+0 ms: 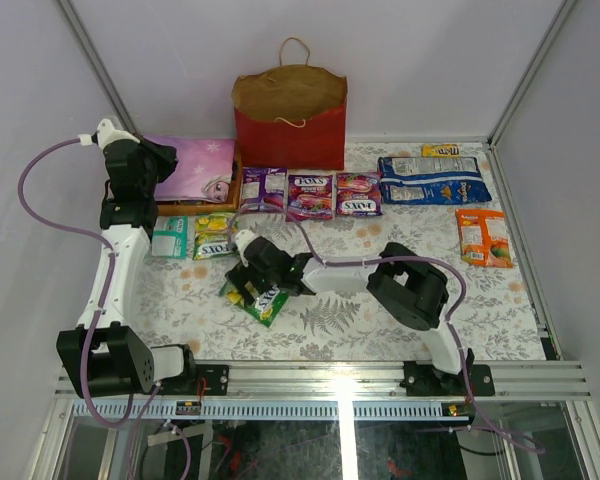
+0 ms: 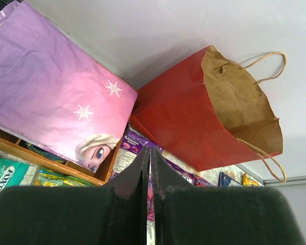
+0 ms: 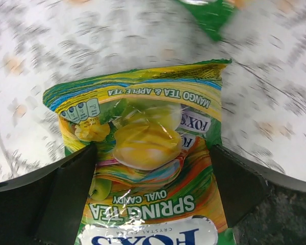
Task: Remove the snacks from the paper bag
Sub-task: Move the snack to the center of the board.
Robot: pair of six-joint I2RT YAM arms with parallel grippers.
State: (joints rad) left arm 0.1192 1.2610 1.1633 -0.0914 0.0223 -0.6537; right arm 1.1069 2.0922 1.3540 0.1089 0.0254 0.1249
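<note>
The right gripper [image 3: 153, 168] hangs low over a green and yellow glossy candy packet [image 3: 143, 148]. Its two black fingers [image 3: 66, 194] are wide apart, one at each side of the packet, which lies flat on the table [image 1: 380, 320]. On this packet I read "FOX'S", "SPRING TEA OVAL CANDY" and "MANGO TEA & APPLE TEA". The left gripper [image 2: 149, 150] is raised at the far left, its fingers pressed together with nothing between them.

The table has a white cloth printed with grey ferns and small flowers. Pale plain walls [image 1: 180, 60] and thin metal posts [image 1: 98, 65] close the space, and an aluminium rail [image 1: 320, 380] runs along the near edge.

The red paper bag [image 1: 290, 135], brown inside, stands open against the back wall, well apart from the right gripper. In front of it three purple packets [image 1: 311, 195] lie in a row, each marked "FOX'S". To their right lie a blue and white bag [image 1: 432, 180], whose writing is too small to read, a small yellow bar [image 1: 440, 150] and an orange packet [image 1: 485, 237]. To the left lie a teal packet [image 1: 169, 238], also marked "FOX'S", and a second green and yellow packet [image 1: 214, 237]. Both are just beside an orange tray [image 1: 195, 208] that holds a flat purple-pink item [image 1: 195, 168] with white snowflakes and a cartoon face.
</note>
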